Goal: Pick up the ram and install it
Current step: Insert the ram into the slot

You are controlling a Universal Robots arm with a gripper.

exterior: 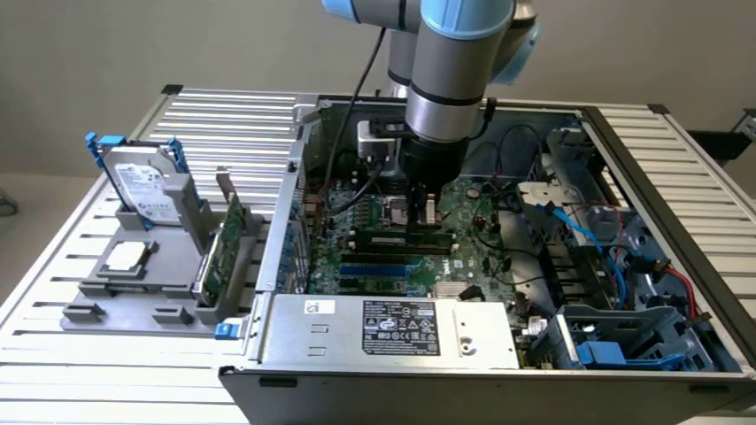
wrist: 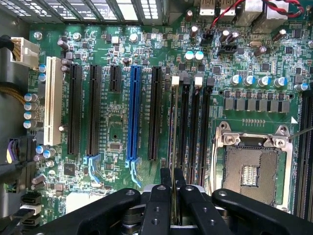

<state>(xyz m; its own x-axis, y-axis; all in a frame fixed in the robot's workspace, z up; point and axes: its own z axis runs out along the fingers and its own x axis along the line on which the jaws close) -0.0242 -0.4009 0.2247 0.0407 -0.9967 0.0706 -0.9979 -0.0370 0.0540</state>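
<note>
Gripper (wrist: 172,178) is sitting w/ its two black fingers pinched nearly together, just a thin gap between them, and that gap is looking filled by the ram (wrist: 173,137) seen edge-on, so I'm reading it as clamped on the stick approx mid-length. The ram is lying along the DIMM slot nearest the black PCIe slots, w/ the other DIMM slots (wrist: 195,127) running parallel beside it toward the CPU socket (wrist: 252,169). Whether it's seated or hovering just above, I can't tell. Handling, as a judgement: the stick is looking light, thin and stiff, but fragile. Best to be holding it by the flat faces near the top edge, avoiding the contact edge, since any tilt is probably risking the slot. The wrist view is giving the lateral line-up: the stick's edge tracking the slot, plus the blue PCIe slot (wrist: 133,112) and white PCI slot (wrist: 54,100) across the motherboard (wrist: 117,122). The exterior view is giving the side-on picture instead: the gripper (exterior: 426,212) reaching straight down into the open PC case (exterior: 661,168), the ram (exterior: 402,237) as a low green strip under it, the power supply (exterior: 390,326) in front, and outside the case at the exterior view's left a hard drive (exterior: 148,190) and a green expansion card (exterior: 225,252) standing in a grey fixture.
</note>
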